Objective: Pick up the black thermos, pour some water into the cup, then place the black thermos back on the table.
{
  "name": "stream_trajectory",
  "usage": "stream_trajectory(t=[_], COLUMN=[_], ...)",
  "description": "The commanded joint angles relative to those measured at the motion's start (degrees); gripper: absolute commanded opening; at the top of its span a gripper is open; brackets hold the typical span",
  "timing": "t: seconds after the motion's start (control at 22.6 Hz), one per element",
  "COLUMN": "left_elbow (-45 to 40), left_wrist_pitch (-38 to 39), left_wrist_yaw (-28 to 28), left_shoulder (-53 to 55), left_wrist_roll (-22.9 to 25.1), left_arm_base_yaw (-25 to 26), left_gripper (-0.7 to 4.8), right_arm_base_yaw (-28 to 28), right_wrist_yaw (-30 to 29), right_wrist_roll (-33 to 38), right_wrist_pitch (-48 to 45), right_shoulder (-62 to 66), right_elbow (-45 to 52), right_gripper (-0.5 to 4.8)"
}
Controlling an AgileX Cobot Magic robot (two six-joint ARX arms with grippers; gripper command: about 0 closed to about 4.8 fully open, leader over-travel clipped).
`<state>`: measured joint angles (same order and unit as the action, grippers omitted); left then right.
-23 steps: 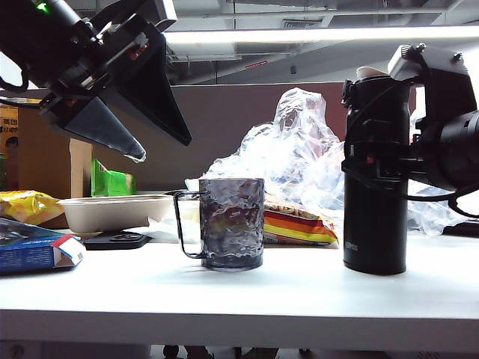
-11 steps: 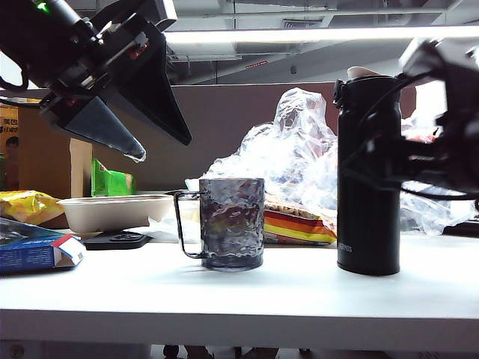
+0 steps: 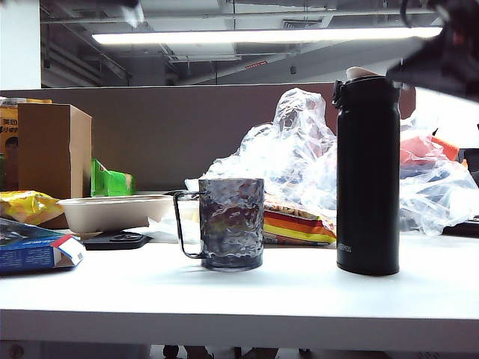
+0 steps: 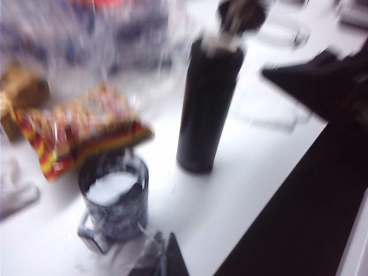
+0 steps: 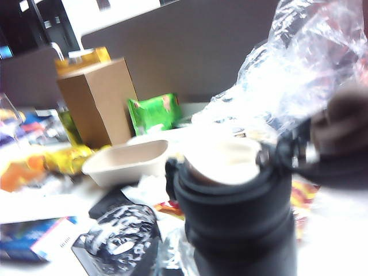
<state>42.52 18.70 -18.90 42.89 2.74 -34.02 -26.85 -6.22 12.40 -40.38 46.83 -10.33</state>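
The black thermos (image 3: 367,176) stands upright on the white table (image 3: 299,288), right of the cup (image 3: 230,223), with nothing holding it. The dimpled grey cup has its handle turned left. In the left wrist view the thermos (image 4: 208,109) and the cup (image 4: 115,198) lie below and apart from my left gripper (image 4: 161,261), whose fingers are pressed together, shut and empty. My right gripper (image 5: 171,259) hangs blurred above the thermos (image 5: 236,213) and cup (image 5: 121,241), shut on nothing. In the exterior view the right arm is a dark blur (image 3: 449,56) at the top right.
A beige bowl (image 3: 112,212), a phone (image 3: 116,240), a blue box (image 3: 34,250) and a yellow packet (image 3: 22,203) sit at the left. Behind them stand a cardboard box (image 3: 52,149) and a green packet (image 3: 112,182). A crumpled plastic bag (image 3: 299,149) and a striped snack packet (image 3: 296,224) lie behind cup and thermos.
The right gripper let go of the thermos, which now stands free on the table. Both arms rose almost out of the exterior view, and both grippers closed.
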Motion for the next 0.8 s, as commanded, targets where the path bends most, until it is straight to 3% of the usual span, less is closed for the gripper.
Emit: stream_trajectory(t=[0.04, 0.27, 0.35, 0.53, 0.8], left_elbow=[0.17, -1.99, -4.31, -9.03, -25.51], left_wrist_pitch=[2.67, 7.78, 8.04, 7.61, -5.38], left_wrist_yaw=[1.01, 1.49, 3.8, 4.76, 4.74], left_shoulder=[-7.28, -16.92, -21.9, -28.5, -36.94], left_wrist_roll=[-0.92, -3.32, -5.86, -6.34, -10.38], left_arm_base_yaw=[0.02, 0.02, 0.02, 0.04, 0.04], left_gripper=[-0.05, -0.05, -0.05, -0.05, -0.05], right_arm_base_yaw=[-0.09, -0.09, -0.09, -0.02, 0.0], right_wrist_yaw=[0.04, 1.27, 4.13, 5.16, 4.59], right_wrist_roll=[-5.25, -8.07, -10.78, -10.78, -10.73], right_wrist_pitch=[15.74, 21.94, 29.18, 39.82, 51.91], right_shoulder=[-6.29, -18.38, -25.16, -34.84, -46.93], right_elbow=[-3.67, -4.37, -4.39, -4.39, -2.99], right_gripper=[-0.09, -0.09, -0.09, -0.09, -0.09])
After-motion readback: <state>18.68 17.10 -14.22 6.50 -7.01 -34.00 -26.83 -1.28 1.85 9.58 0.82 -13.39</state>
